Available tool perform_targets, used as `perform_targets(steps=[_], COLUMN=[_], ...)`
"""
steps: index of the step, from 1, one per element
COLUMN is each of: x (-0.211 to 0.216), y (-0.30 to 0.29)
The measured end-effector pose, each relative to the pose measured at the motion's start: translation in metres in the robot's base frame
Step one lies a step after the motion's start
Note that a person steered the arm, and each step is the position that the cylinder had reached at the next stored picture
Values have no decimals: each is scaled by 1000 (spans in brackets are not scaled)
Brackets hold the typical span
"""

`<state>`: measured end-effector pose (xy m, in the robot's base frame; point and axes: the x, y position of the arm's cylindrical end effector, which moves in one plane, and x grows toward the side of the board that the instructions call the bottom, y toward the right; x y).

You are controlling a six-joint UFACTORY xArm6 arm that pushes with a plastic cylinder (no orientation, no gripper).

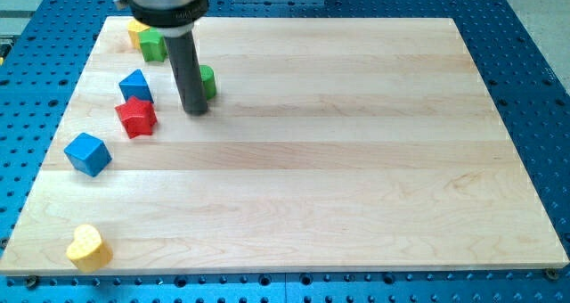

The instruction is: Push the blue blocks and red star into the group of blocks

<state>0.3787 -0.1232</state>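
My tip (194,110) rests on the board near the view's upper left. A green block (207,81) sits just behind and right of the rod, partly hidden by it. A red star (136,117) lies to the tip's left. A blue block (136,85) touches the star's upper edge. A second blue cube (87,153) lies lower left of the star, apart from it. A green star-like block (153,45) and a yellow block (135,32) sit together at the view's top left, partly hidden by the arm.
A yellow heart (88,247) lies near the board's bottom-left corner. The wooden board (356,160) sits on a blue perforated table. The arm's body hangs over the board's top-left edge.
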Motion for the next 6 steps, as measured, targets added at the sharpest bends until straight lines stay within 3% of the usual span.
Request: perform_targets(steps=[1, 2, 4, 5, 6], x=[-31, -26, -74, -30, 54], y=[8, 49, -38, -19, 2])
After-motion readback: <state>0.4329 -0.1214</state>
